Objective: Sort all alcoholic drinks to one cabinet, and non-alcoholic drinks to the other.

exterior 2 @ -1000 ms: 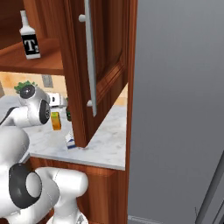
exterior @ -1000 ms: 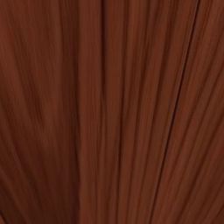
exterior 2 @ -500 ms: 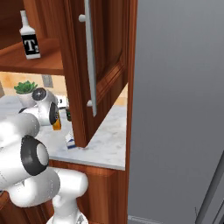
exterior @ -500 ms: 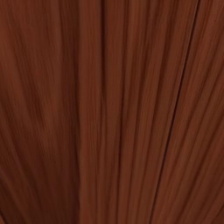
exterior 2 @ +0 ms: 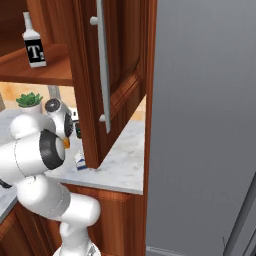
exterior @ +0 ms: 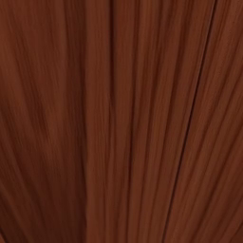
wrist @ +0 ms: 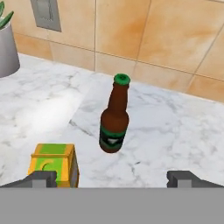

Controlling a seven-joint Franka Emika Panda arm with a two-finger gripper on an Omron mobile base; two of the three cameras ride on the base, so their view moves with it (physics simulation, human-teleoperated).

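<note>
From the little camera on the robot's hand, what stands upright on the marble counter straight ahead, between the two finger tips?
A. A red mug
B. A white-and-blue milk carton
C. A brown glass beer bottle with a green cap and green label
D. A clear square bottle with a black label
C. In the hand view the brown glass beer bottle stands upright on the white marble counter, ahead of the open gripper.

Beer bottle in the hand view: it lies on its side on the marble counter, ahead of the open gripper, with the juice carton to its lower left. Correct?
Not quite. The beer bottle stands upright on the marble counter, green cap on top, as the hand view shows. The rest holds: it sits ahead of the open gripper, and the juice carton is to its lower left.
</note>
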